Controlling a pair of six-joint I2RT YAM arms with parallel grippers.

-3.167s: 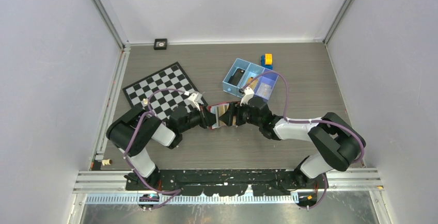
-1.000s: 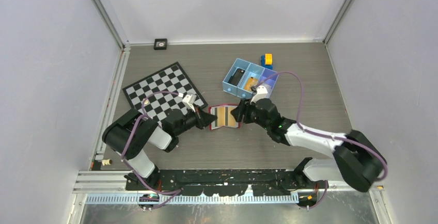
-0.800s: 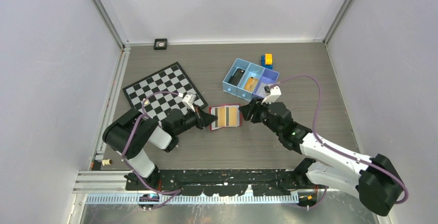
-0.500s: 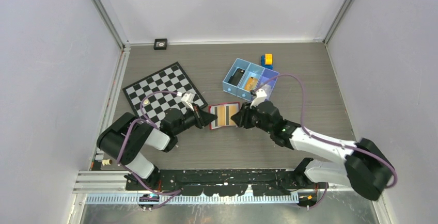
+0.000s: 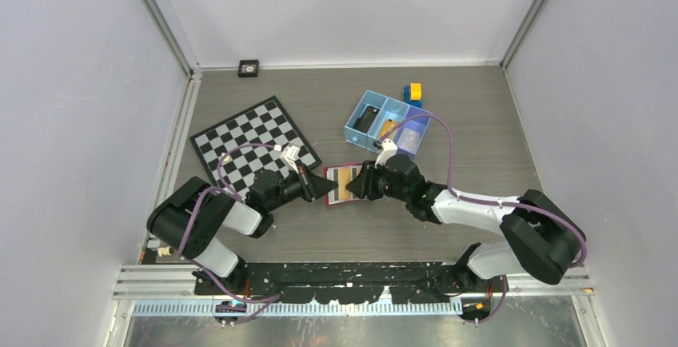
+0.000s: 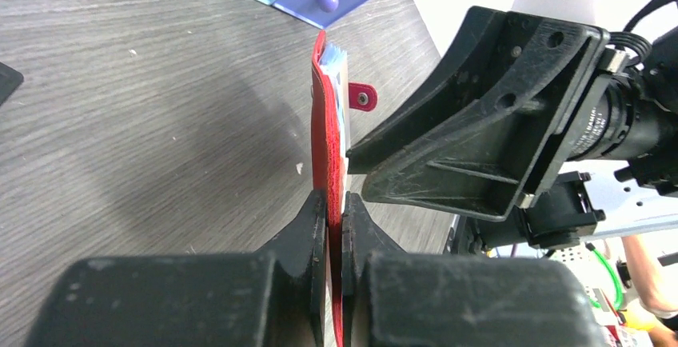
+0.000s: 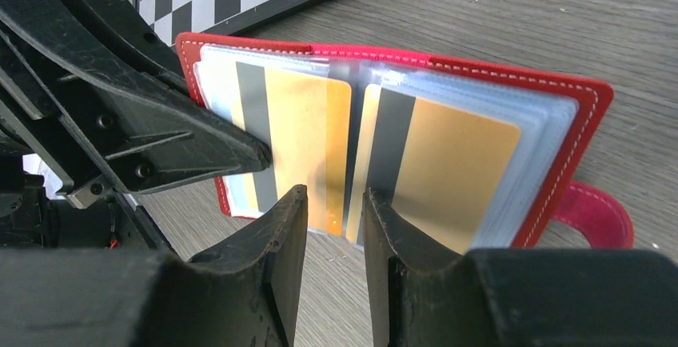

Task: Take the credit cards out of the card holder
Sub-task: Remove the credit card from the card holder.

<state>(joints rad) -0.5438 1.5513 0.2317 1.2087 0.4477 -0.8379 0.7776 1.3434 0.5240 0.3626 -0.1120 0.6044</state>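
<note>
The red card holder [image 5: 342, 181] lies open at mid-table, held off the wood by one edge. My left gripper [image 6: 336, 203] is shut on that red edge; from above, the left gripper [image 5: 328, 185] is at the holder's left side. Two orange-gold credit cards with grey stripes [image 7: 308, 143] [image 7: 452, 163] sit in clear sleeves inside it. My right gripper [image 7: 336, 203] points at the holder's middle from the near edge, jaws a narrow gap apart with the holder and table showing between them. From above, the right gripper [image 5: 357, 182] is at the holder's right side. The snap tab [image 7: 588, 211] hangs to the right.
A chessboard [image 5: 252, 135] lies to the left behind my left arm. A blue three-compartment tray [image 5: 388, 123] with small items stands behind the holder, with a yellow and blue block [image 5: 413, 93] beyond it. A small black square thing [image 5: 249, 67] sits at the back wall.
My right gripper swung out to the right, then came back to the holder's right side with its jaws narrowed. The left gripper kept its hold on the holder.
</note>
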